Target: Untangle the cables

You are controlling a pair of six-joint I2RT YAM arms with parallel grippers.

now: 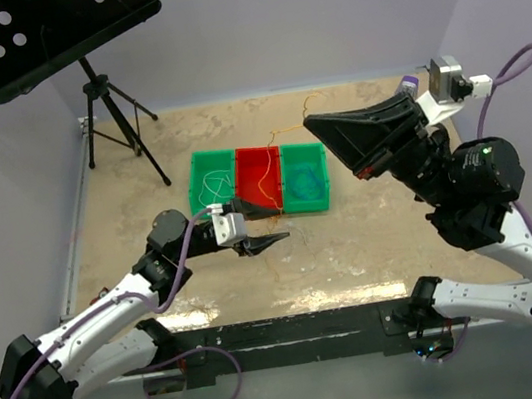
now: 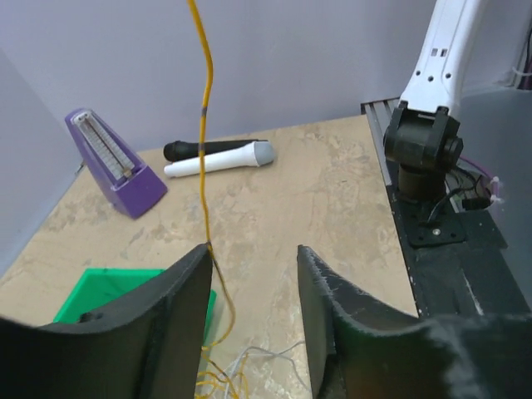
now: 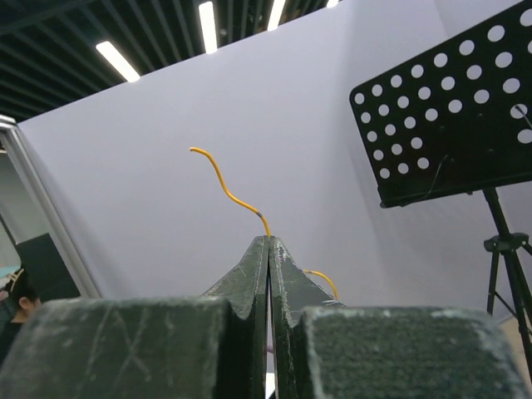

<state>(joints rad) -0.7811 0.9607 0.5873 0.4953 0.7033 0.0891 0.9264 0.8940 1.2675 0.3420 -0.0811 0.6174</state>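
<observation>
**Table holdings, left to right**

- Music stand: black, perforated desk on a tripod, at the rear left.
- Left gripper: well above the table, just in front of the bins. Its fingers are apart. The yellow-orange cable runs upright between them, close to the left finger and not clamped.
- Left green bin: holds the white cable, loosely looped.
- Red bin: in the middle, touching both neighbours. The yellow-orange cable crosses it.
- Right green bin: holds the blue-teal cable, coiled.
- Right gripper: raised above the right end of the bins. Its fingers are pressed together on the yellow-orange cable, and a short end curls out past the tips.
- Far side of the table, seen from the left wrist: a purple metronome, upright. Near it, a black microphone and a white microphone lie side by side.
</observation>
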